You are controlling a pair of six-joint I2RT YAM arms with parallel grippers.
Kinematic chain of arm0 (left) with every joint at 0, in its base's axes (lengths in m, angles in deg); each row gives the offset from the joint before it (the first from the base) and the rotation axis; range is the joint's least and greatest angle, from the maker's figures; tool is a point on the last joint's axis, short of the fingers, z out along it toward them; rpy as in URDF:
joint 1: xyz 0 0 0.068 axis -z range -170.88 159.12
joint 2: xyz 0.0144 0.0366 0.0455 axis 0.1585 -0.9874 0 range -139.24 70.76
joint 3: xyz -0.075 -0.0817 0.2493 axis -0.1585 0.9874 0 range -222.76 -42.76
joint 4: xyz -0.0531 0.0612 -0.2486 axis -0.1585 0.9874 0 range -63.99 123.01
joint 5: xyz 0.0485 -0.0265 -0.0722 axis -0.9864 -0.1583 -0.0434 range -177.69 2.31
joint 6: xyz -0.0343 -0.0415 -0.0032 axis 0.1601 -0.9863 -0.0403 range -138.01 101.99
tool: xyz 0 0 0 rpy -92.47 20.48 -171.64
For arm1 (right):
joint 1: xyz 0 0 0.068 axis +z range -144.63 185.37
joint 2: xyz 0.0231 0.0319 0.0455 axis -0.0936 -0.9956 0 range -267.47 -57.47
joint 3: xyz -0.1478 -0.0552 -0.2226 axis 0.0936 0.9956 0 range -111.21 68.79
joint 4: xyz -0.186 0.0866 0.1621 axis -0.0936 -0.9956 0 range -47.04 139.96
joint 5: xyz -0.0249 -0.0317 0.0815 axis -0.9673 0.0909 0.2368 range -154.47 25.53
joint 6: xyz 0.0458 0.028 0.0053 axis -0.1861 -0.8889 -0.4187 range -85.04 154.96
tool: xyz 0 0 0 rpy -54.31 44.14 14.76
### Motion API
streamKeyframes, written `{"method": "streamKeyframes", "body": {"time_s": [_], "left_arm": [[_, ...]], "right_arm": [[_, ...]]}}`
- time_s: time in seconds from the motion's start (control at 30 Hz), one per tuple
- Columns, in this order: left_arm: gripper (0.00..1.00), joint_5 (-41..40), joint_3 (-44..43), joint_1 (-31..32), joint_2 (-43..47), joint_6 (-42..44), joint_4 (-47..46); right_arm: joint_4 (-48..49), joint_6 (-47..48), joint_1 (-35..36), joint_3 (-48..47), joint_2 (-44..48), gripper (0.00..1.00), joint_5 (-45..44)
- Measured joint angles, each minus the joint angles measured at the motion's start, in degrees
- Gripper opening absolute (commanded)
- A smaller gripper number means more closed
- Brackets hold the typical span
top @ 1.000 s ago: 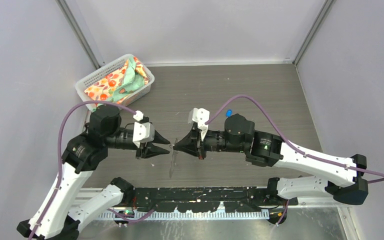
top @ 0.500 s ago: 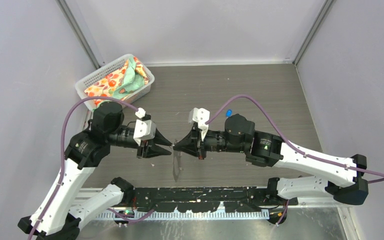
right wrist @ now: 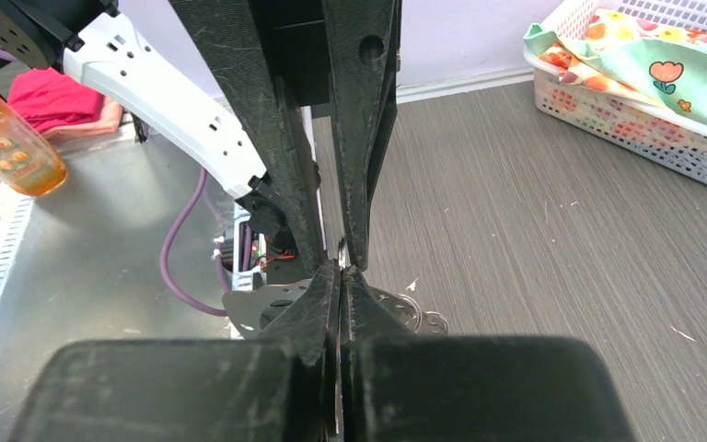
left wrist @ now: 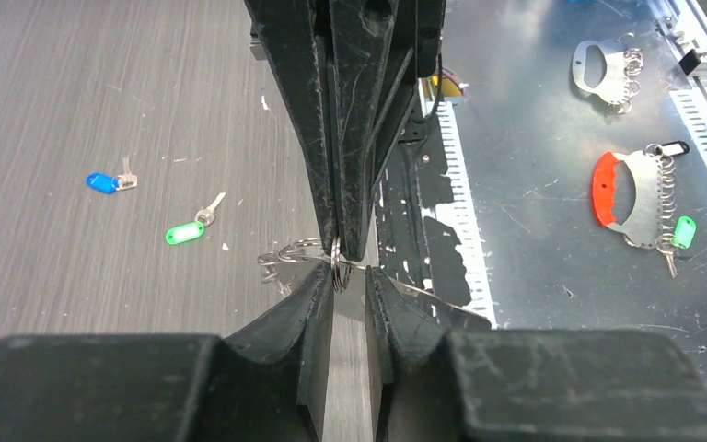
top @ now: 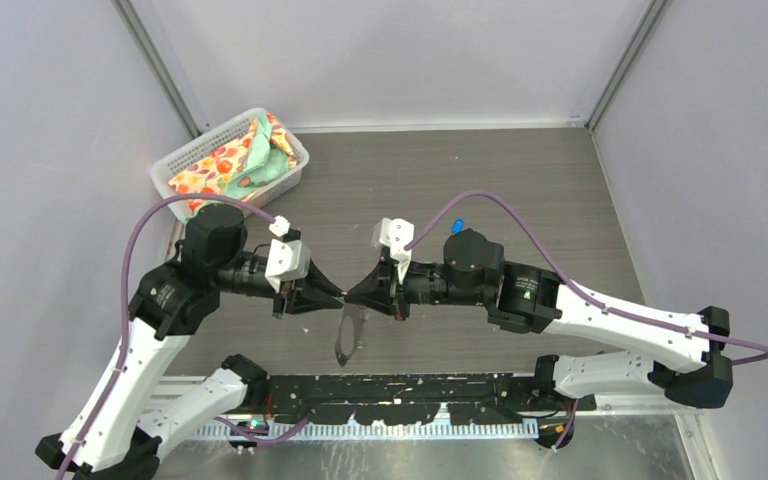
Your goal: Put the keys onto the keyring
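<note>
- Table (top: 520, 180): a dark wood-grain top is carrying the whole scene. A bare metal sheet (left wrist: 534, 138) is running along its near edge.
- Left arm (top: 160, 300) and right arm (top: 600, 310) are reaching inward from either side, meeting nose to nose near the front middle of the table.
- White basket (top: 175, 165) is sitting in the far left corner, holding patterned cloths (top: 240, 160).
- Right gripper (right wrist: 341, 272): its fingers are pressing together, pinching a small ring of the keyring at their tips.
- Left gripper (left wrist: 350, 274): it is pointing straight at the right one, jaws standing a narrow slot apart. The pinched ring is sitting right at the mouth of that slot. I cannot tell whether it is touching the left fingers.
- Keyring (top: 350, 335): this grey metal piece is hanging down from the meeting point, over the wood short of the table's front edge, with little rings bunching along it.
- Two other key holders are lying on the metal sheet, one silver (left wrist: 603, 66) and one with an orange-red edge (left wrist: 628, 198).
- Keys: both are lying flat on the wood, off the keyring and well apart from it. The blue-tagged key (left wrist: 103, 182) and the green-tagged key (left wrist: 184, 233) are lying near each other, not touching.
</note>
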Motion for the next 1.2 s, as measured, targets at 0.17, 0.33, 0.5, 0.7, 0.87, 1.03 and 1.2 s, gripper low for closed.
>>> {"method": "streamKeyframes", "body": {"time_s": [0.17, 0.33, 0.5, 0.7, 0.87, 1.03, 1.2], "left_arm": [[0.32, -0.46, 0.44, 0.00, 1.03, 0.31, 0.24], [0.32, -0.66, 0.00, 0.00, 1.07, 2.36, 2.45], [0.25, -1.20, -0.11, 0.00, 1.09, 3.19, 2.62], [0.17, -2.78, 2.27, 0.00, 2.40, 0.74, -0.63], [0.19, -3.06, 2.62, 0.00, 2.67, -1.95, -3.15], [0.18, -3.02, 2.64, 0.00, 3.39, -3.87, -4.72], [0.07, -2.99, 2.86, 0.00, 4.48, -5.31, -5.75]], "right_arm": [[0.04, -0.07, 0.00, 0.00, 0.00, 0.01, 0.00], [0.04, -0.26, 0.00, 0.00, 0.02, 0.01, 0.02], [0.63, -0.55, 0.00, 0.00, 0.02, 0.01, 0.09], [2.32, -1.53, 0.00, 0.02, 0.02, 0.01, 0.28], [3.34, -1.97, 0.00, 0.09, 0.02, 0.01, 0.68], [3.50, -2.03, 0.00, 0.17, 0.02, 0.01, 0.68], [5.11, -2.45, 0.00, 0.72, 0.02, 0.01, 0.74]]}}
